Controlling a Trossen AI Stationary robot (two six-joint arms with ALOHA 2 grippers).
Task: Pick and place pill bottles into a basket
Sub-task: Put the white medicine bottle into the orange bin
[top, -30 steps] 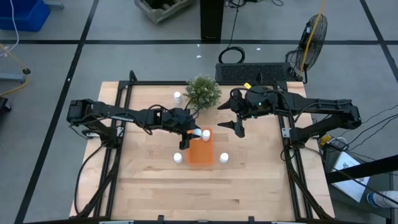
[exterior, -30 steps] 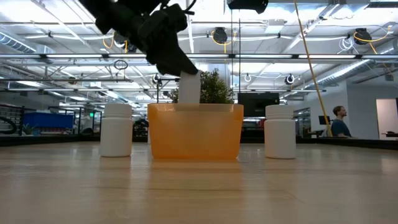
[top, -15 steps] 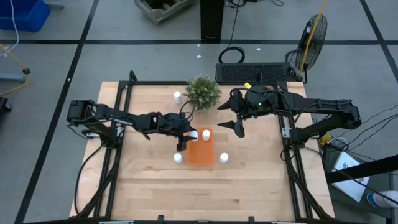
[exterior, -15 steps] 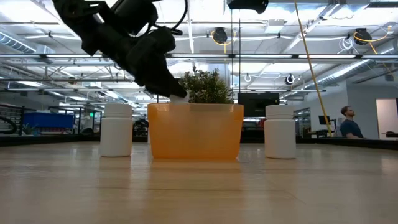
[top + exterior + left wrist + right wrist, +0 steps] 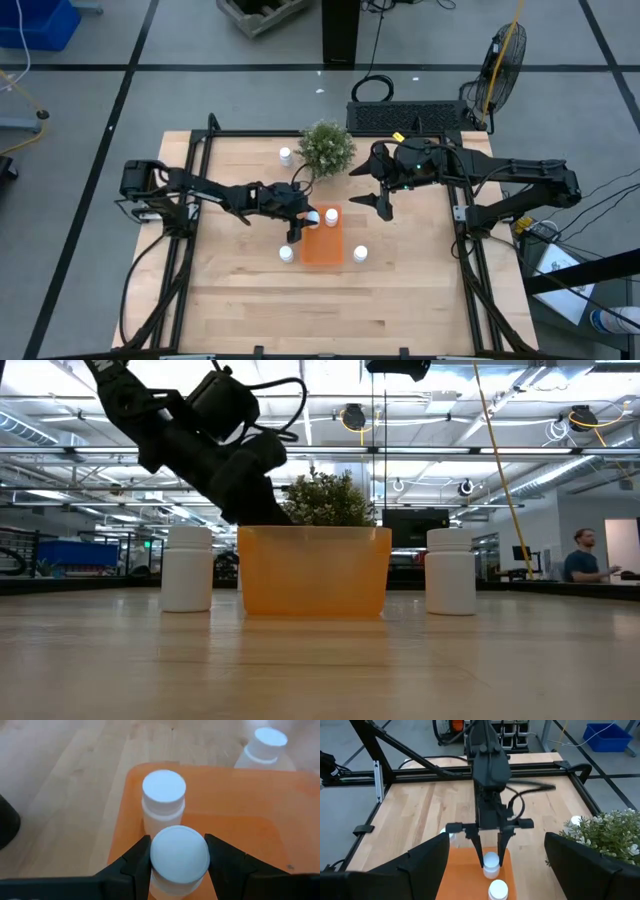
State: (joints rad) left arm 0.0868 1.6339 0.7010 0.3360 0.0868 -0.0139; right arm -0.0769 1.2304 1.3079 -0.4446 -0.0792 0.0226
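My left gripper is shut on a white pill bottle inside the far left corner of the orange tray. A second bottle stands in the tray beside it. Three more bottles stand on the table: one by the plant, one left of the tray, and one right of it. In the low view the tray's wall hides the held bottle. My right gripper hangs open and empty above the table, to the right of the tray's far end. My left gripper pinches the bottle between its two fingers, one on either side at the cap. The fingers come from the table's left, slanting down into the tray. The bottle stands roughly upright, cap up; I cannot tell whether its base is on the tray floor.
A bushy green potted plant stands just beyond the tray's far end, close to both grippers. Black frame rails run along the table's left and right sides. Bare wood lies near the table's front edge.
My left gripper has gone down into the tray with the bottle, still shut on it. The bottle stood above the tray's rim a second ago; now it is below the rim, beside the second bottle.
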